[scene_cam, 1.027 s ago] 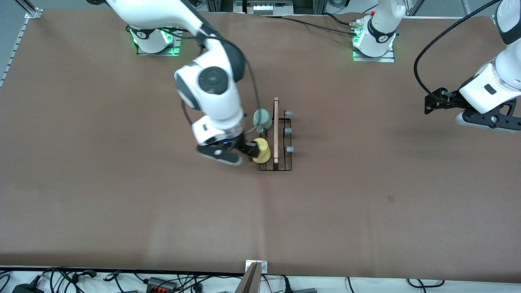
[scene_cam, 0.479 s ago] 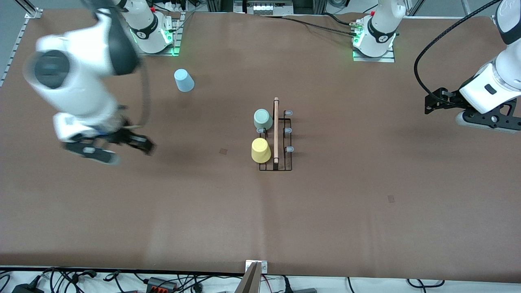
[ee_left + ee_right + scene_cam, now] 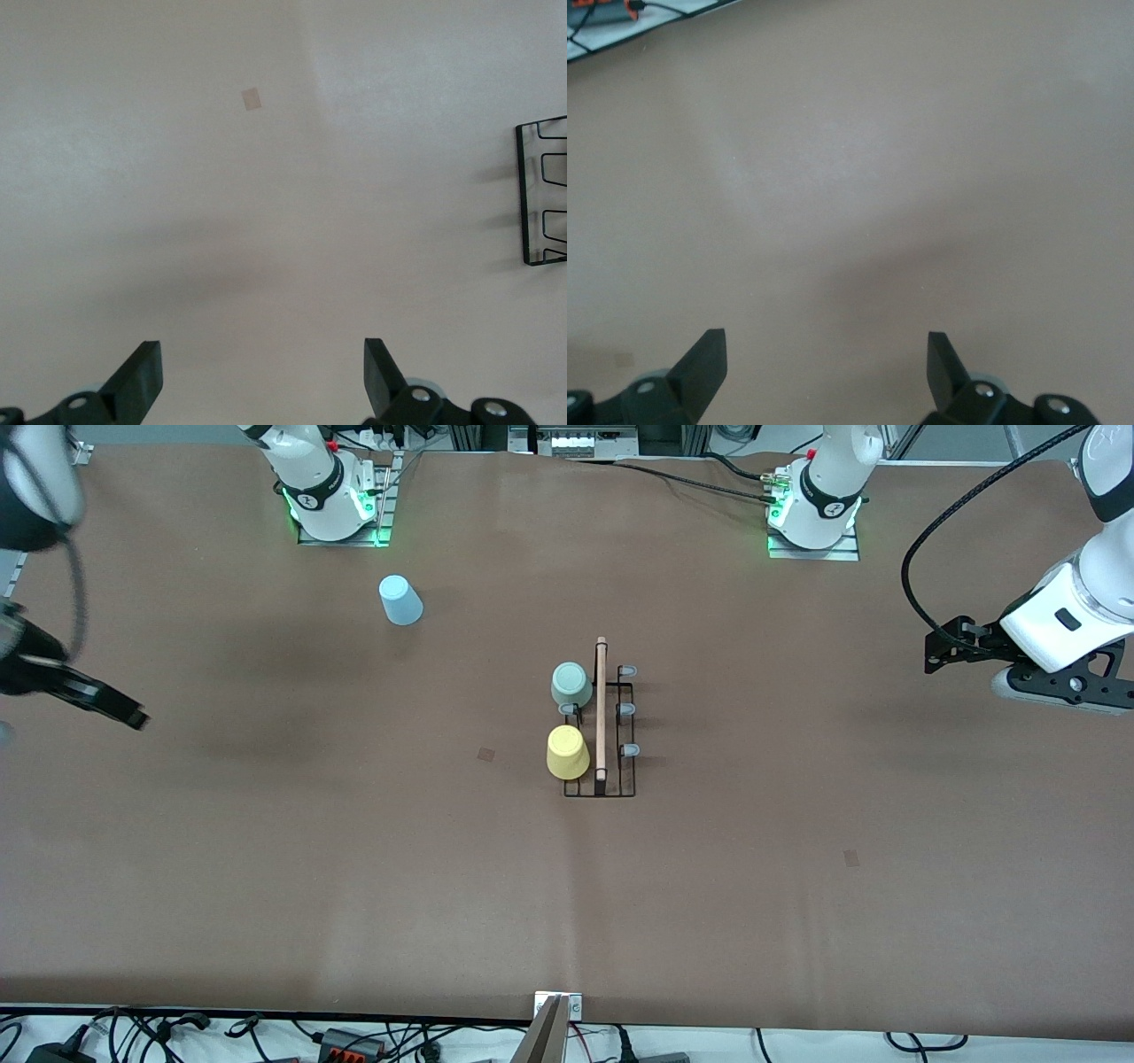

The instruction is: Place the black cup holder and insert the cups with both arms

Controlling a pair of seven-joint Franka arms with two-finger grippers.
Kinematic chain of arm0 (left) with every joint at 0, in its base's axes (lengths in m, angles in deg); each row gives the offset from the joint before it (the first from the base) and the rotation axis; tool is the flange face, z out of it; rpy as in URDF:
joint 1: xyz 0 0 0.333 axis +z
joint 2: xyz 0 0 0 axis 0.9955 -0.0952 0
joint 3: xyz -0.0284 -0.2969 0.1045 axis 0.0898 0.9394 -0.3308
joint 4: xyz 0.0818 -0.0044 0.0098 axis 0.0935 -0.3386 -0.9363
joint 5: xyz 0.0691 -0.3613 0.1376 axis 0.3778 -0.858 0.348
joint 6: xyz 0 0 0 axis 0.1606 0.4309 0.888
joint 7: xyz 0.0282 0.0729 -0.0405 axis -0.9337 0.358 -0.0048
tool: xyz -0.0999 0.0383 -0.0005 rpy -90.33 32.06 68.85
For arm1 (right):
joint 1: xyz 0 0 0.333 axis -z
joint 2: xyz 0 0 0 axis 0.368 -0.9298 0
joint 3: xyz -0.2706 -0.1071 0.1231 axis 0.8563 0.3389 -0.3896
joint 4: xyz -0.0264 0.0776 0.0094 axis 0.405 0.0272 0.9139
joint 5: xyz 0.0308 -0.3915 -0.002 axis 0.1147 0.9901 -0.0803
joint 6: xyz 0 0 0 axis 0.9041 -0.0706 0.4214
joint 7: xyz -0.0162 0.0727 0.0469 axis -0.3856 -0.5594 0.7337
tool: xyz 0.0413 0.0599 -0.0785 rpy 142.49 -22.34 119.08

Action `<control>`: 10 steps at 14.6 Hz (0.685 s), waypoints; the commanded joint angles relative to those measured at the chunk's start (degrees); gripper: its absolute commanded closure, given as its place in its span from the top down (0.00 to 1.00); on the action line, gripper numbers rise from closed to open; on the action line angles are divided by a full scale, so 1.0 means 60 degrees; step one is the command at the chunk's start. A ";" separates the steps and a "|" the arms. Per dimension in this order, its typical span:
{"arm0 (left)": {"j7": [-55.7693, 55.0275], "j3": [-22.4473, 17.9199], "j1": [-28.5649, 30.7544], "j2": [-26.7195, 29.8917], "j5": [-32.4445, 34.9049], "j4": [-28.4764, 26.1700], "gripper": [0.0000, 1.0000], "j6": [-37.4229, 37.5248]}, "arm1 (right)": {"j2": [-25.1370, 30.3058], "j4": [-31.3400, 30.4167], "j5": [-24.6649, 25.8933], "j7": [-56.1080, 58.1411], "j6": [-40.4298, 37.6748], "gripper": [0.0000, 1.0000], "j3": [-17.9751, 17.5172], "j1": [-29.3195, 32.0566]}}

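I find no text, label, brand or number that I can read anywhere. My two bases each carry a small round mark on the black band, but it is too small to make out.

The black wire holder (image 3: 601,735) with a wooden rod handle stands mid-table. On its side toward the right arm's end, a pale green cup (image 3: 571,684) and a yellow cup (image 3: 567,752) sit upside down, the yellow nearer the front camera. A light blue cup (image 3: 400,600) lies apart from the holder, near the right arm's base.
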 commanded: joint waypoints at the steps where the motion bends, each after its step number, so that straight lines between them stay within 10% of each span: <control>1: 0.0026 0.0023 0.0036 0.0154 0.0178 -0.0083 1.00 0.0066 | 0.0513 0.0450 -0.0241 -0.0047 -0.1309 1.00 -0.0251 0.0284; 10: 0.0026 0.0023 0.0036 0.0154 0.0178 -0.0097 1.00 0.0066 | 0.0059 0.1553 -0.0196 0.1432 -0.2162 1.00 0.2400 -0.2484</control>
